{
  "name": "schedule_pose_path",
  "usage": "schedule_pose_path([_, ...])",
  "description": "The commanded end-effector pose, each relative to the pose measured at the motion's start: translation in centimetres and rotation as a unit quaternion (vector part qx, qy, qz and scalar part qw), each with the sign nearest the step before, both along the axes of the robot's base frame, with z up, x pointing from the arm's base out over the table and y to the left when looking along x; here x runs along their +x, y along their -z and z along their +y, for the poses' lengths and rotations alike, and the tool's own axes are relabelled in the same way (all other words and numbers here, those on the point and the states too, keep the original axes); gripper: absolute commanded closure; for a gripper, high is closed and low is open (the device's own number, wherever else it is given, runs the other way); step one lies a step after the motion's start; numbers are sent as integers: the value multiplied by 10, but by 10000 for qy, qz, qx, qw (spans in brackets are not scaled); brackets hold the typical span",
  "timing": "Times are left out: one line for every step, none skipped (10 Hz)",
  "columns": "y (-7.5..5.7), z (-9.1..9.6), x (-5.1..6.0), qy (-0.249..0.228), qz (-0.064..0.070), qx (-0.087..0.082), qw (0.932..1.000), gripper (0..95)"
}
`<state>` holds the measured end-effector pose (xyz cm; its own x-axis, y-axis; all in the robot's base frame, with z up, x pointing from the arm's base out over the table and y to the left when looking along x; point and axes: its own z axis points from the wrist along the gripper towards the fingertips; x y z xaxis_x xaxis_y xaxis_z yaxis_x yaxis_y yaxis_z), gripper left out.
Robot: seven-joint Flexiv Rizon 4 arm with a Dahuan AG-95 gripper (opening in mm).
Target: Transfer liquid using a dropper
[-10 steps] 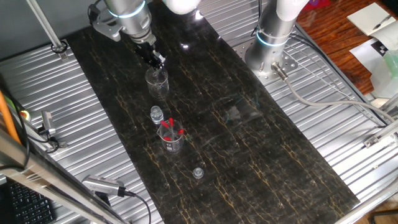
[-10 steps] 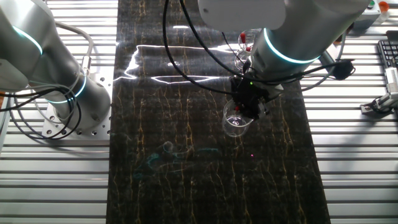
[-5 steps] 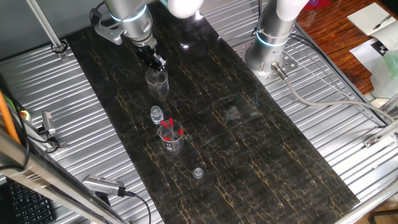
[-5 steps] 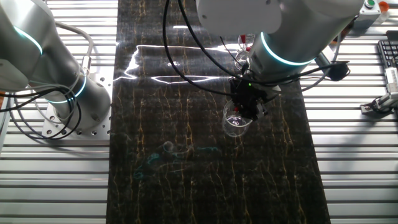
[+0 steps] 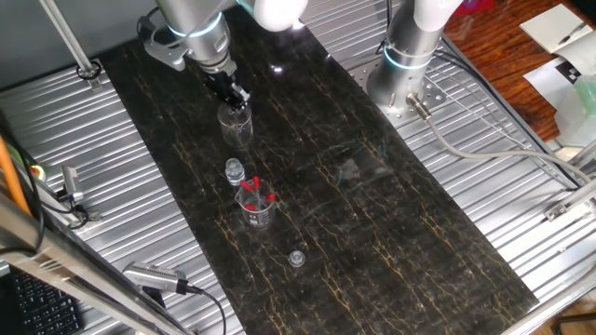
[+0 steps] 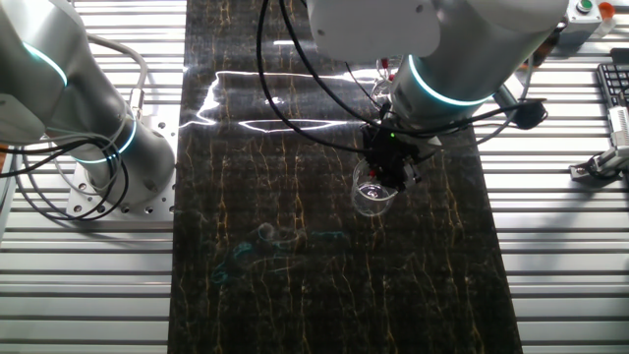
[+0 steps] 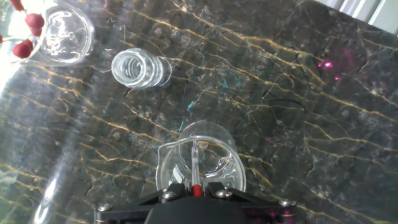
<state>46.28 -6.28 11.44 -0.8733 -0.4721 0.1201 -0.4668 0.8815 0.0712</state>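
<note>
Above, one fixed view: the gripper [image 5: 236, 96] hangs over a clear beaker [image 5: 237, 124] on the dark counter [image 5: 372, 233]; nearer stand an open vial [image 5: 234, 172], a second beaker [image 5: 257, 208] of red-bulbed droppers, and a small cap [image 5: 296, 258]. Other fixed view: the arm hides part of the rear beaker. Hand view: the jaws, cut off below, pinch the dropper [image 7: 196, 167], its glass stem pointing into the beaker; the bulb barely shows.

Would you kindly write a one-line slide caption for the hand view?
Gripper holding a dropper tip-down inside a clear beaker, an open vial beyond.
</note>
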Motion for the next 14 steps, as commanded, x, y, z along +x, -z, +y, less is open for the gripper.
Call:
schedule_pose_path([-1,0,-1,-18,8,4,10000,950])
schedule_pose_path([-1,0,-1,-20,0,9,10000,950])
schedule_pose_path([-1,0,-1,-29,-16,12,10000,950])
schedule_pose_path([-1,0,-1,-27,-25,14,10000,950])
schedule_pose_path([-1,0,-1,-27,-33,19,10000,950])
schedule_pose_path([-1,0,-1,-28,-46,26,10000,950])
schedule_pose_path([-1,0,-1,-26,-51,27,10000,950])
schedule_pose_path([-1,0,-1,-30,-52,27,10000,950])
schedule_pose_path([-1,0,-1,-27,-51,25,10000,950])
schedule_pose_path([-1,0,-1,-30,-50,24,10000,950])
schedule_pose_path([-1,0,-1,-32,-50,27,10000,950])
schedule_pose_path([-1,0,-1,-28,-48,25,10000,950])
schedule_pose_path([-1,0,-1,-21,-43,25,10000,950])
schedule_pose_path([-1,0,-1,-6,-36,40,10000,950])
